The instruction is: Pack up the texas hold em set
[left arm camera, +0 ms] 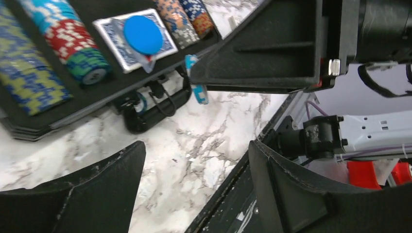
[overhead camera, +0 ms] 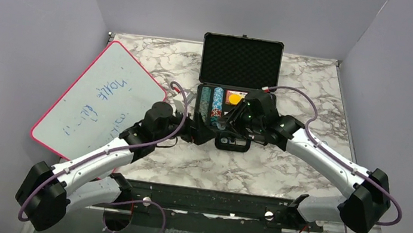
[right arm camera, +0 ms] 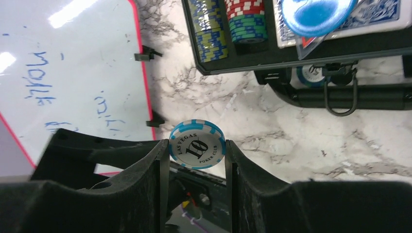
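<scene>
Whiteboard (overhead camera: 101,99) lies at the far left of the marble table (overhead camera: 281,168). Next we see the left gripper (left arm camera: 194,148) spread wide and empty, over the table just in front of the open black case (overhead camera: 240,61). Inside the case lie rows of chips (left arm camera: 73,43) and a blue deck (left arm camera: 114,41) with a blue button (left arm camera: 142,34) on top. Further right, the right gripper (right arm camera: 197,148) pinches a light-blue chip (right arm camera: 197,141) above the table, near the case.
</scene>
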Controlling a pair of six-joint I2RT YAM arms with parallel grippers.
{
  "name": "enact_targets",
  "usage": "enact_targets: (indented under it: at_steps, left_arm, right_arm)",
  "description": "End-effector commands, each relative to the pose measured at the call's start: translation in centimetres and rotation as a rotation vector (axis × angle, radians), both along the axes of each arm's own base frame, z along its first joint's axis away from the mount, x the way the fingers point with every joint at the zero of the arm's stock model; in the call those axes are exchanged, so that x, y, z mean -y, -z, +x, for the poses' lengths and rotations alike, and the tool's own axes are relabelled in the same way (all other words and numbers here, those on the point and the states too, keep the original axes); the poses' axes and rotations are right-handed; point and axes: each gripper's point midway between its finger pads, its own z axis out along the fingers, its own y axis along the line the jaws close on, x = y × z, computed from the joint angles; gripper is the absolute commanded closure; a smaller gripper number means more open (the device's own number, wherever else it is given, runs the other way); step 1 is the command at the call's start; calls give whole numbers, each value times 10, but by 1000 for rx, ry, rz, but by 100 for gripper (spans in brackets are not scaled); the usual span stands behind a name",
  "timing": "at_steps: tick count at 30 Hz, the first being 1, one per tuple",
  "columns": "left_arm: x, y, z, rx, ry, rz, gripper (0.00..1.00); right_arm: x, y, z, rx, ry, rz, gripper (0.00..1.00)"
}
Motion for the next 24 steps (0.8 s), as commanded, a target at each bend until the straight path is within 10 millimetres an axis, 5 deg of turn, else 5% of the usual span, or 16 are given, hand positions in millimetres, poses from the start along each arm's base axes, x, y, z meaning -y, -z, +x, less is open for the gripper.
enact_targets:
  at_steps: [1, 6, 14, 24]
  left_arm:
    - [23, -23, 2, 87, -33, -115, 22]
    - [33, -28, 1, 109, -34, -156, 24]
    - [29, -37, 20, 109, -151, -201, 45]
    - [34, -29, 23, 89, -154, -211, 82]
  right_arm:
    - [-12, -31, -6, -23, 25, 183, 73]
    - [-11, -37, -9, -28, 33, 206, 72]
    - [-14, -42, -12, -42, 24, 236, 73]
    - [-20, -36, -17, -85, 9, 260, 73]
